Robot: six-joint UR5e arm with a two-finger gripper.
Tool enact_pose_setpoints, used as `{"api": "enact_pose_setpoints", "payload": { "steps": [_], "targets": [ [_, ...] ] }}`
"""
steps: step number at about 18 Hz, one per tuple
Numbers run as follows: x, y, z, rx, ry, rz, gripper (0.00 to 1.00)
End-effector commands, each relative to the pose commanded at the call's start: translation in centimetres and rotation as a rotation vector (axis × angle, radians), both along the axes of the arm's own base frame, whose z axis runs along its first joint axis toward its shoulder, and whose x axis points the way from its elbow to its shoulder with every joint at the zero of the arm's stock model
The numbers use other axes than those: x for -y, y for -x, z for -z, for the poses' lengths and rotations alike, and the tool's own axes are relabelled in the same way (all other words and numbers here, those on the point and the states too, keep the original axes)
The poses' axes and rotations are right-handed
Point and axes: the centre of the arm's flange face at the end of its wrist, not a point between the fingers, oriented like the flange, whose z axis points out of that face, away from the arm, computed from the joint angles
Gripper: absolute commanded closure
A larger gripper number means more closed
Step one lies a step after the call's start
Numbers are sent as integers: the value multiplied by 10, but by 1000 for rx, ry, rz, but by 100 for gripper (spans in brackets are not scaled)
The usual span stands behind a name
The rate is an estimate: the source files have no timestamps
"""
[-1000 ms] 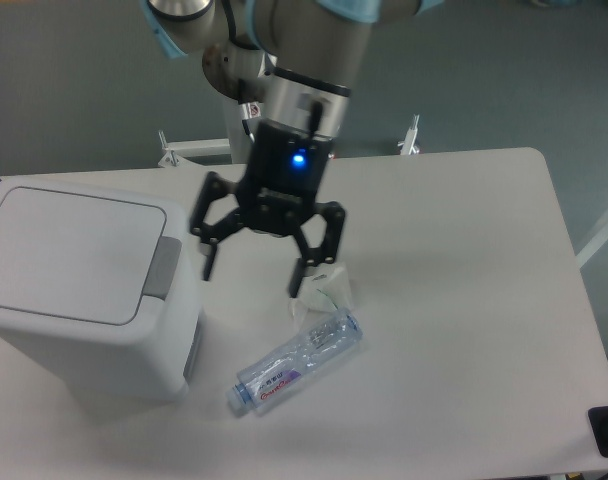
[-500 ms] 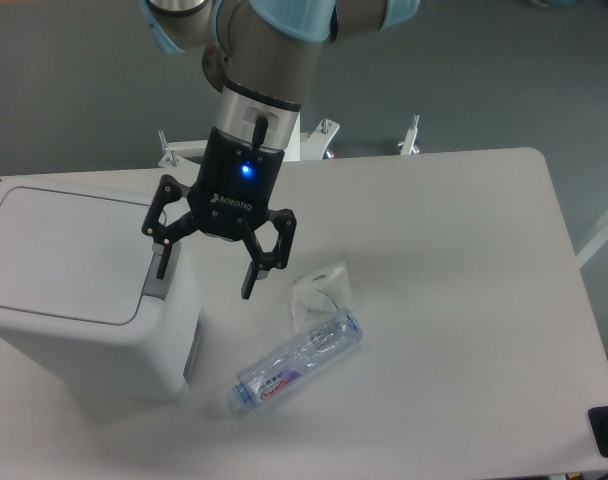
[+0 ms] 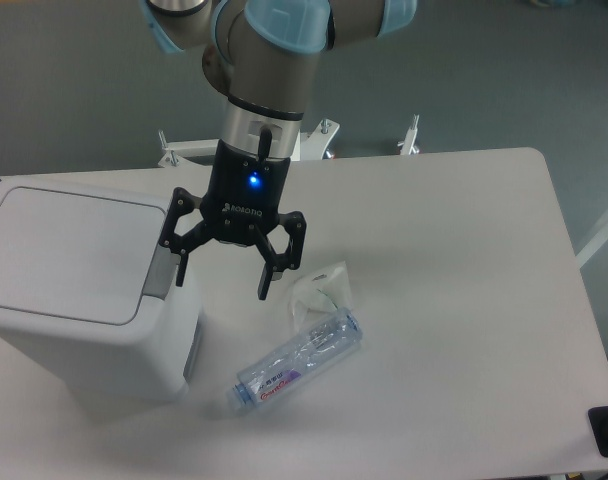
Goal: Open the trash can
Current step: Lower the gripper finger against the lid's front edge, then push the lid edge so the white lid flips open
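Note:
The trash can [image 3: 74,290] is a large boxy white bin at the left of the table, its flat white lid [image 3: 69,250] down. A grey push tab [image 3: 163,268] sits on its right rim. My gripper [image 3: 222,280] hangs open just right of the bin, pointing down. Its left fingertip [image 3: 181,272] is right beside the grey tab; I cannot tell if it touches. Its right fingertip [image 3: 265,285] is over bare table.
A clear plastic bottle [image 3: 298,360] lies on its side on the table, below and right of the gripper. A crumpled clear wrapper [image 3: 321,287] lies just above it. The white table [image 3: 454,300] stretches to the right.
The gripper moved left toward the bin's tab, then shifted slightly right and down. It has stayed open. The lid has not moved.

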Motion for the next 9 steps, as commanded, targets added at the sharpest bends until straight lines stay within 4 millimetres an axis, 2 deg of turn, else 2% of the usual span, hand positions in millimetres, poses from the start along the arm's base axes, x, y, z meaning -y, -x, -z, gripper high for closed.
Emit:
{"api": "enact_pose_setpoints", "payload": {
  "steps": [3,9],
  "targets": [
    [10,-10,0,-1,2,0,0],
    [8,-13,2,10,7,-1,0]
  ]
}}
